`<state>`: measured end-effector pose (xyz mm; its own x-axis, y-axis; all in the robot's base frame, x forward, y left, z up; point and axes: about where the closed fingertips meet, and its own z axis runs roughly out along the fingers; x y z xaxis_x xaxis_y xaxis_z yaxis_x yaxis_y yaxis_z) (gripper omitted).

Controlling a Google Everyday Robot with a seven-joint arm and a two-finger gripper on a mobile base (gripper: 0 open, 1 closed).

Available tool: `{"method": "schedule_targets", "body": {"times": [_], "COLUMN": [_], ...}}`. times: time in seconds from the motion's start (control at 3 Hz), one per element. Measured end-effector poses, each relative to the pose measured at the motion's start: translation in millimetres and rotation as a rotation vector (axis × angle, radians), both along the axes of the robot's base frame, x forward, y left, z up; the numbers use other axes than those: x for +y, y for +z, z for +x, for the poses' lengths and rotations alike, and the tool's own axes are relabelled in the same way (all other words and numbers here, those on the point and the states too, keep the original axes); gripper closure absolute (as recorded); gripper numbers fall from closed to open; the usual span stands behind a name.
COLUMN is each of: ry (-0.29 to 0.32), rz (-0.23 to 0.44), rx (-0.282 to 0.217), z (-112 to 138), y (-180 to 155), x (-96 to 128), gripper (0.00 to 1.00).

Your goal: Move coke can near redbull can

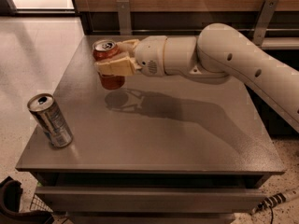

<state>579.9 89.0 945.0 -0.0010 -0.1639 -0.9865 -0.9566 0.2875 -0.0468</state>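
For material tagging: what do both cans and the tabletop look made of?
The coke can, held by the gripper above the far-left tabletop: likely aluminium, glossy red print, silver top. The redbull can: likewise, reflective silver-blue wall. The tabletop: smooth grey, semi-matte, soft reflections; laminate or metal, unclear.
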Motion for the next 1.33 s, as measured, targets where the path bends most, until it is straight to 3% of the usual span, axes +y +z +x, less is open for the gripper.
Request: {"method": "schedule_targets", "body": {"times": [0.67, 1.33], "ry": [0.077, 0.217], "rz": [0.008, 0.043], "rx": [0.056, -0.013], "z": [-59.7, -86.0], "y": [-34.2, -65.7], "x": [2.8, 25.6], "gripper": [1.00, 1.00]}}
